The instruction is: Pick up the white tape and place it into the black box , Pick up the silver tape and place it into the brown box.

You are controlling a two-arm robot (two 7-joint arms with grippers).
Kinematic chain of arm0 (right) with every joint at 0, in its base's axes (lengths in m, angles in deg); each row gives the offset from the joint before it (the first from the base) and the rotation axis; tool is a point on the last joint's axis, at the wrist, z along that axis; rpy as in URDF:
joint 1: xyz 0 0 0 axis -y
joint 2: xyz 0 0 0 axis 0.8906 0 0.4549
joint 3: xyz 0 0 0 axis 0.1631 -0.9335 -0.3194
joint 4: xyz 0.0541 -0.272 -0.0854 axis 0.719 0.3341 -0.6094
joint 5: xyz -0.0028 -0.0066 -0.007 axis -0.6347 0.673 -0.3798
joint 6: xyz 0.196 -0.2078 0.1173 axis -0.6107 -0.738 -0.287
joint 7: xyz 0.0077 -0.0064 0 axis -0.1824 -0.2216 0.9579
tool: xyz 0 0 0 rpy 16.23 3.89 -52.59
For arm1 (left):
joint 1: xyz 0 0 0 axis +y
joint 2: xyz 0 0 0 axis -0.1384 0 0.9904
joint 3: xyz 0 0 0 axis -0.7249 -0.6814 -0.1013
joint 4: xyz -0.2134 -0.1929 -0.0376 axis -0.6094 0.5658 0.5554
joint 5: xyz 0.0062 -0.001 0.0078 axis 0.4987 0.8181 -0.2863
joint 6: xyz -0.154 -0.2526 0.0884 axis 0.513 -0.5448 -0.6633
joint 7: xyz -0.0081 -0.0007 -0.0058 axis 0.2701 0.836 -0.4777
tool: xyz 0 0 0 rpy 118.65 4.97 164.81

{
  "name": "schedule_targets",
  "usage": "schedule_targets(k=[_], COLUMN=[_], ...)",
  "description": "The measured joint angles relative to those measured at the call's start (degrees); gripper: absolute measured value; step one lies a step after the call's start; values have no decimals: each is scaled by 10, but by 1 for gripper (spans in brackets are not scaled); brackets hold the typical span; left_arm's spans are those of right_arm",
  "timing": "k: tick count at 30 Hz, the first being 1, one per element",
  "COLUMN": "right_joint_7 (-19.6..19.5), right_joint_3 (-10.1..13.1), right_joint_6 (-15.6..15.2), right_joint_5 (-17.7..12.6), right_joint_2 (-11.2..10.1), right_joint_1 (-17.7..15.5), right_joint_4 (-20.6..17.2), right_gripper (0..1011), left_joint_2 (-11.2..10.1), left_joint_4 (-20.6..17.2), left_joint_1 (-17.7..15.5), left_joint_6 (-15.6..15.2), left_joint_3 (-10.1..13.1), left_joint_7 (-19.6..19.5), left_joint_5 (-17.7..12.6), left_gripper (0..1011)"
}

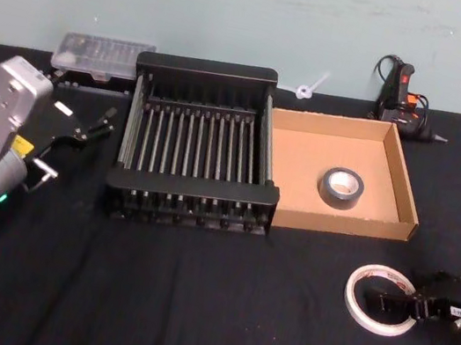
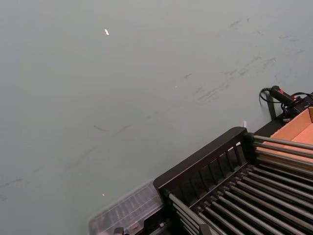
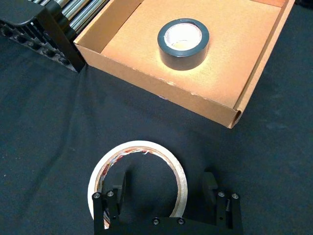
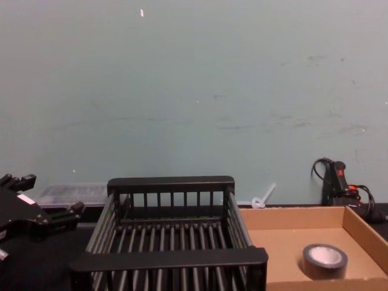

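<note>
The white tape (image 1: 355, 295) (image 3: 100, 169) lies flat on the black cloth at the front right. My right gripper (image 1: 400, 301) (image 3: 165, 185) is open over it, with one finger inside the ring and the other outside its wall. The silver tape (image 1: 340, 187) (image 3: 183, 44) (image 4: 324, 259) lies inside the brown box (image 1: 403, 181) (image 3: 161, 85). Left of that box stands the black box (image 1: 208, 69) (image 4: 170, 257) with nothing in it. My left gripper (image 1: 96, 124) (image 4: 42, 206) hangs open to the left of the black box, holding nothing.
A clear plastic case (image 1: 103, 56) (image 2: 127, 210) sits to the left of the black box at the back left. A glue gun (image 1: 401, 91) (image 4: 336, 182) stands at the back right, and a small white plastic piece (image 1: 311, 87) lies by the wall.
</note>
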Motion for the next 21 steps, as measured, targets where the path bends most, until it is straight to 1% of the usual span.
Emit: schedule_targets(k=[21], right_joint_7=[1], right_joint_3=[-2], right_joint_6=[4], right_joint_5=[0], right_joint_2=[-1], right_joint_1=[1], right_joint_4=[0], right_gripper=[1002], left_joint_2=[0], left_joint_4=[0], left_joint_1=[0], left_joint_6=[0], left_joint_3=[0], left_joint_7=[0], left_joint_5=[0], left_gripper=[1001])
